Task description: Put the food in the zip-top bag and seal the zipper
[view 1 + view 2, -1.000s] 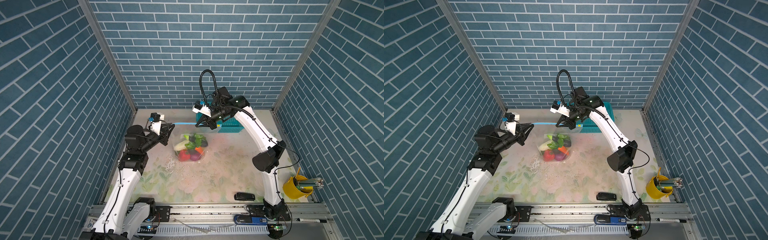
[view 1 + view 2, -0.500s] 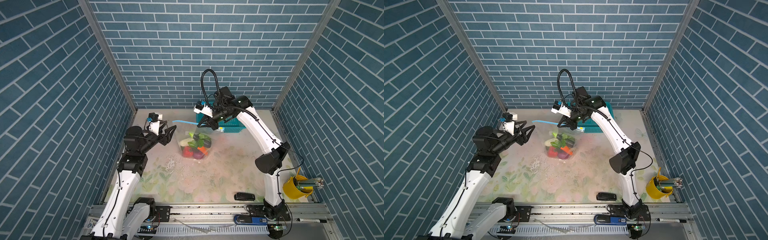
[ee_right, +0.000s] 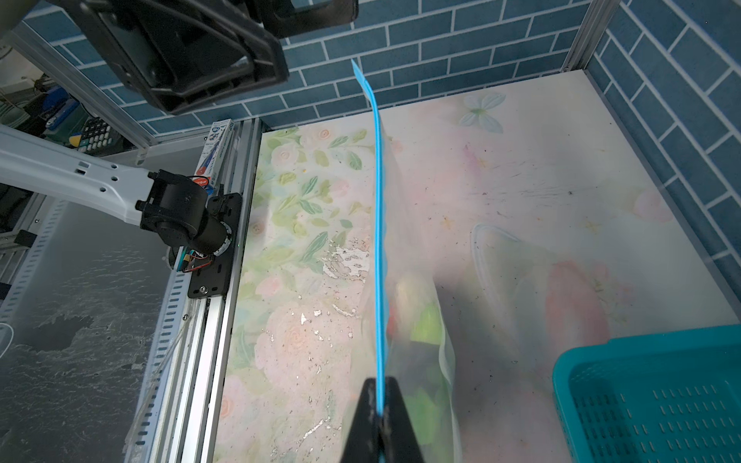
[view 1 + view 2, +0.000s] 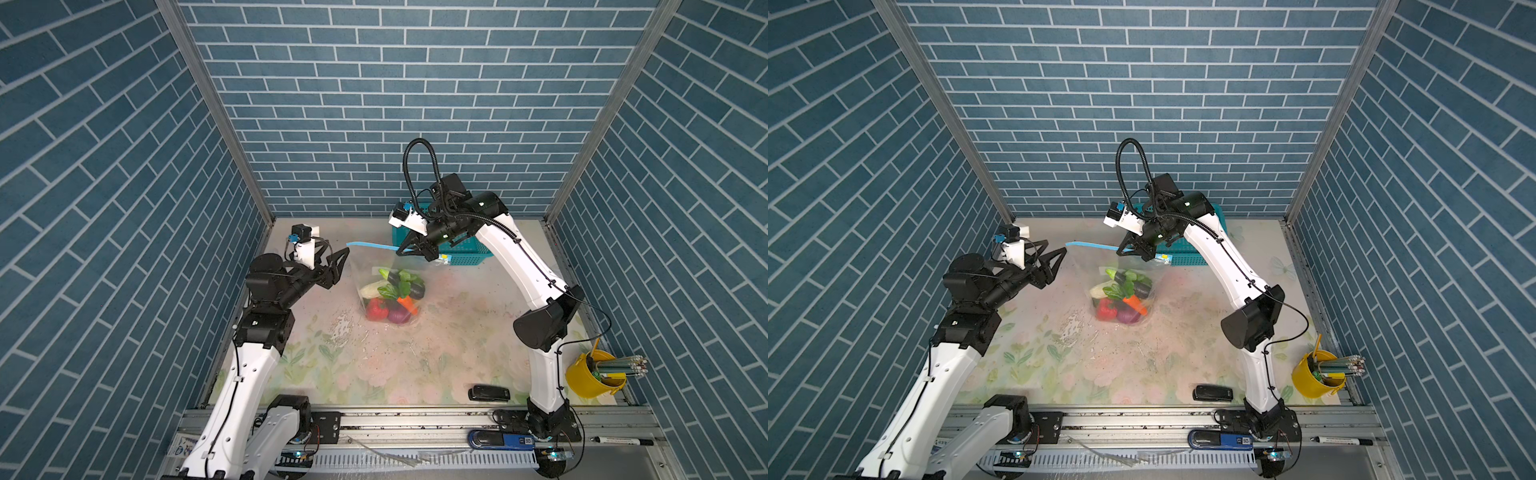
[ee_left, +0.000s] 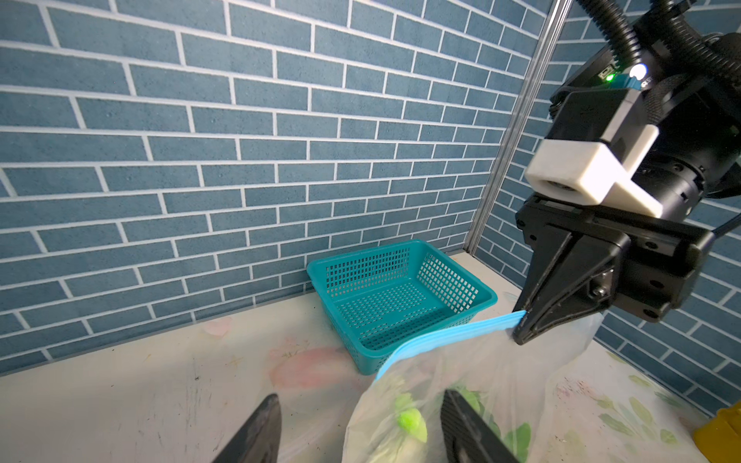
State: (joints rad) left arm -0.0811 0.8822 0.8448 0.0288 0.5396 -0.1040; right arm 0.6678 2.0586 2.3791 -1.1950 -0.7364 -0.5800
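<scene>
- The right gripper is pinching the zipper – its fingers are pressed tight together on the blue strip, as the right wrist view is showing.
- The grip is sitting near the slider end; the yellow tab is sticking out just past the fingers, over the basket.
- The bag is hanging from that pinch, with the zipper running out level towards the left arm and its far end floating free.
- The left gripper is standing spread wide and gripping nothing. Its lower finger is pointing at the strip's free end, just beside it.
- In the left wrist view the two fingers are framing the bag's near side; whether either is brushing the plastic, I cannot tell.
- The food is lying bunched in the bag's bottom – greens and a dark piece on top, a carrot, a red piece and a purple one beneath.
- The bag's bottom is sitting low at mid-table; whether it is resting on the mat or hanging just clear, I cannot tell.
</scene>
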